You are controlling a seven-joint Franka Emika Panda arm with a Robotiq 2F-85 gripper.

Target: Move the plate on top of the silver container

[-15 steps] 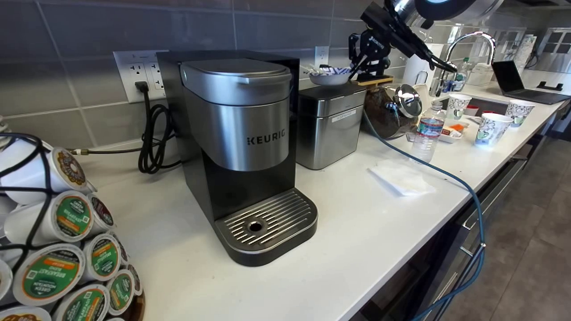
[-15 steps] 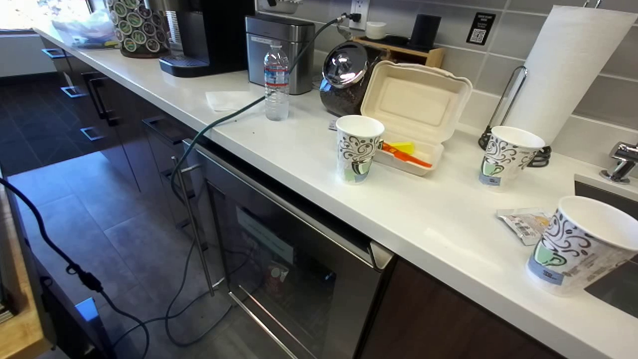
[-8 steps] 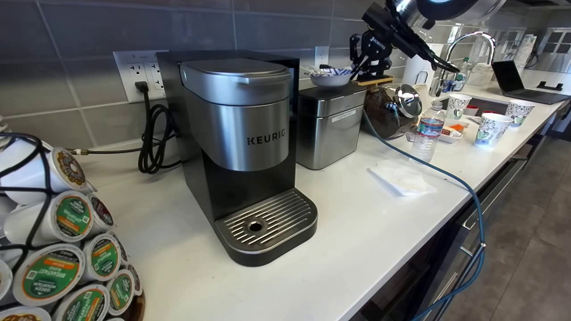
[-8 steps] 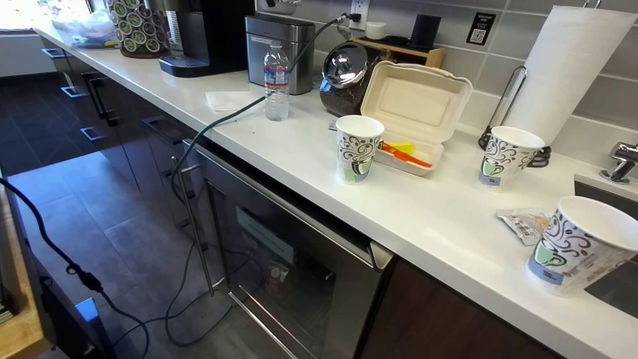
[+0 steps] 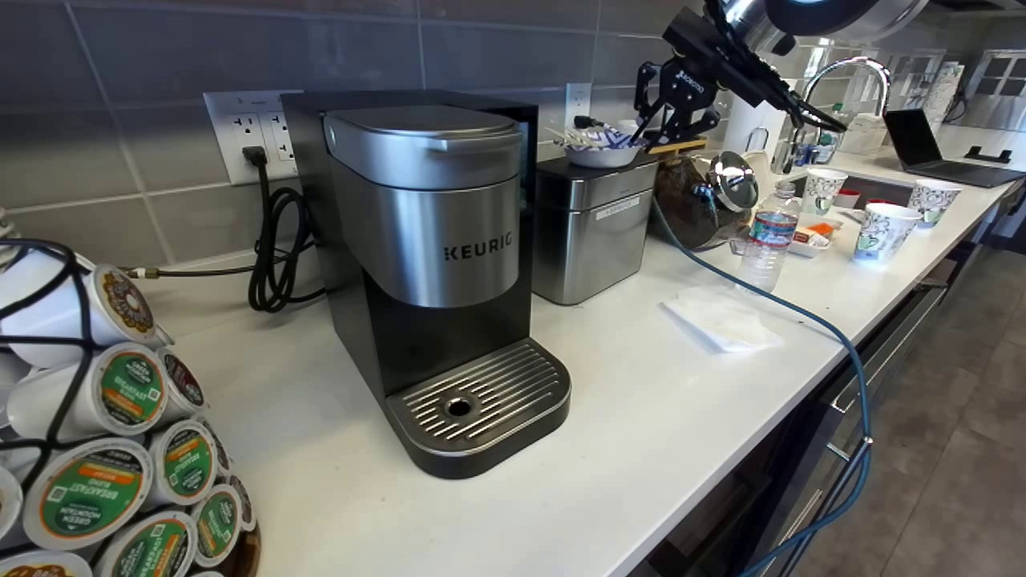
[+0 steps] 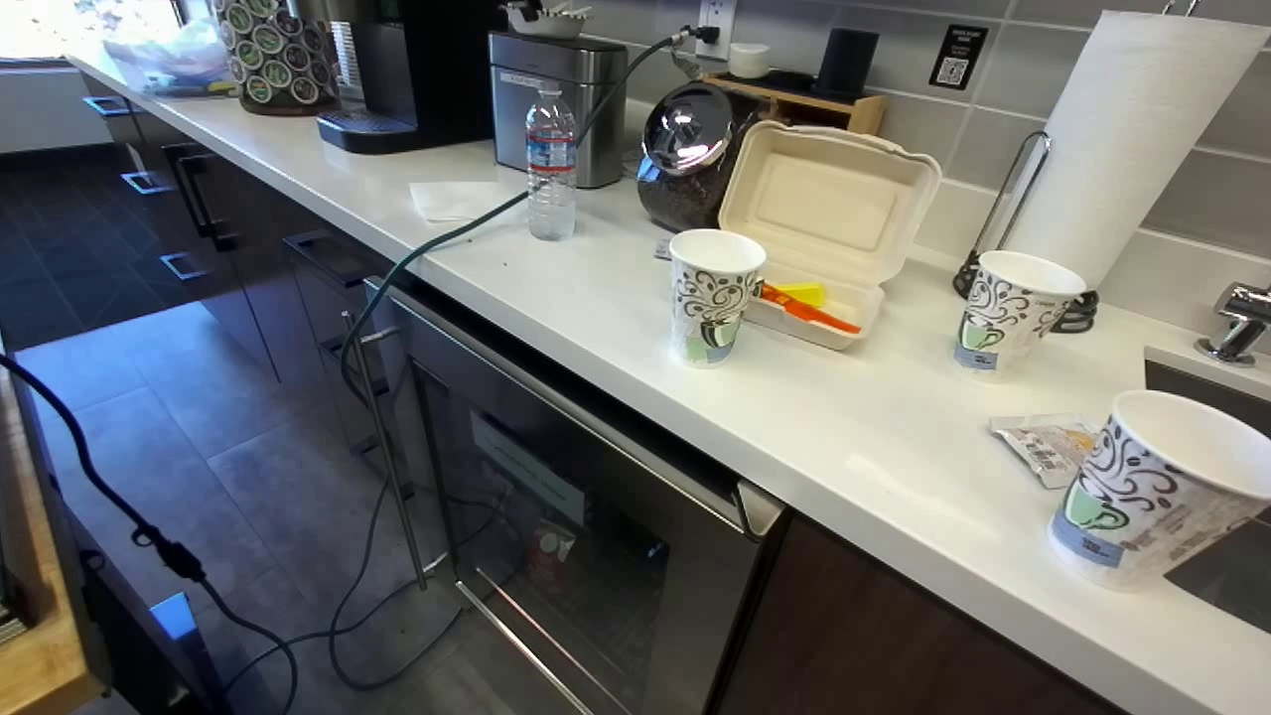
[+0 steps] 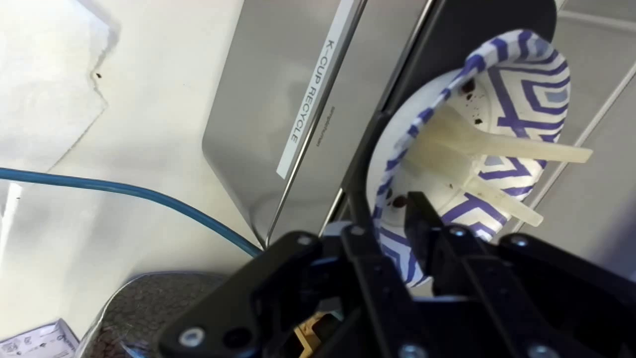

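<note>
"Plate (image 7: pixel 507 171) first, please: where is it?"

"Small, white, patterned with blue zigzags, it sits on the black lid (image 7: pixel 477 30) of the silver container (image 5: pixel 597 256). Two pale utensils (image 7: pixel 541 150) lie in it, handles reaching past its rim toward the wall (image 5: pixel 497 56) behind the container."

"And the gripper (image 7: pixel 387 204)?"

"Just above one end of the container's lid. In the wrist view its jaws stand partly apart, one finger outside the plate's side and one inside. The gap is wider than the thin side within it; whether either finger brushes the plate, I cannot tell."

"What stands near the container?"

"Just beside it, a taller Keurig coffee maker (image 5: pixel 425 240). On the opposite side, a jar (image 5: pixel 681 204) of dark brown contents, its shiny lid turned outward. Across the container's front runs a label (image 7: pixel 310 94) reading K-CUP RECYCLE. Before that front, a white napkin (image 5: pixel 717 316) lies on the counter (image 5: pixel 641 385), and a water bottle (image 5: pixel 771 240) stands upright toward the jar's side."

"Farther out?"

"Well apart from the container, past the jar: an open takeaway box (image 6: pixel 834 209) and three patterned paper cups (image 6: pixel 715 288). Past the coffee maker, stacked coffee pods (image 5: pixel 92 489). A blue cable (image 5: pixel 801 308) runs from beside the container over the counter's edge."
</note>
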